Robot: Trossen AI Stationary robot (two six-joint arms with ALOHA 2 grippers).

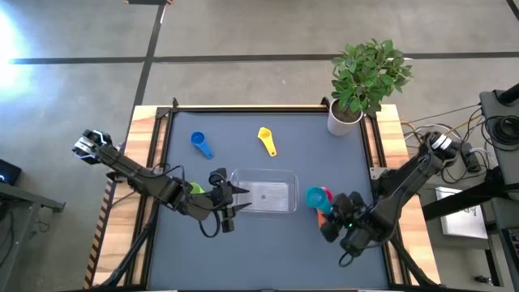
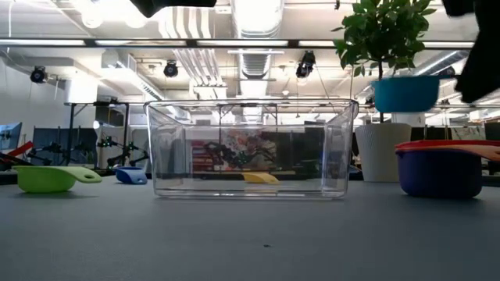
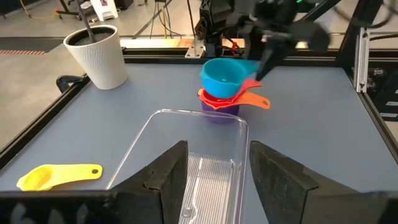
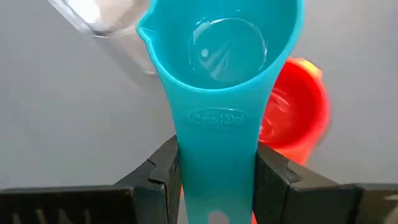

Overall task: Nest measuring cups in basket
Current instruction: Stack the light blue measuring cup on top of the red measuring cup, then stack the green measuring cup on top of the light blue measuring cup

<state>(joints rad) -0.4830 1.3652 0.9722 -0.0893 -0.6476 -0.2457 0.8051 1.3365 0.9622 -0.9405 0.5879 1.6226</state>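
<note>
Dark table point(image 1: 268, 251), clear basket point(image 1: 264, 193), blue cup point(image 1: 200, 143), yellow cup point(image 1: 267, 140), white pot point(image 1: 342, 120)

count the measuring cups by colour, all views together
blue cup: 1
yellow cup: 1
green cup: 1
teal cup: 1
red cup: 1
orange cup: 1
purple cup: 1
total: 7

Lighting even and bright from ceiling lamps point(image 2: 170, 69) in the low view; strong glare on the floor point(image 1: 16, 32) at the high view's edge; soft shadows on the worktop point(image 1: 243, 243); teal cup point(image 4: 217, 74) close and slightly blurred, red cup point(image 4: 298, 106) smeared.
</note>
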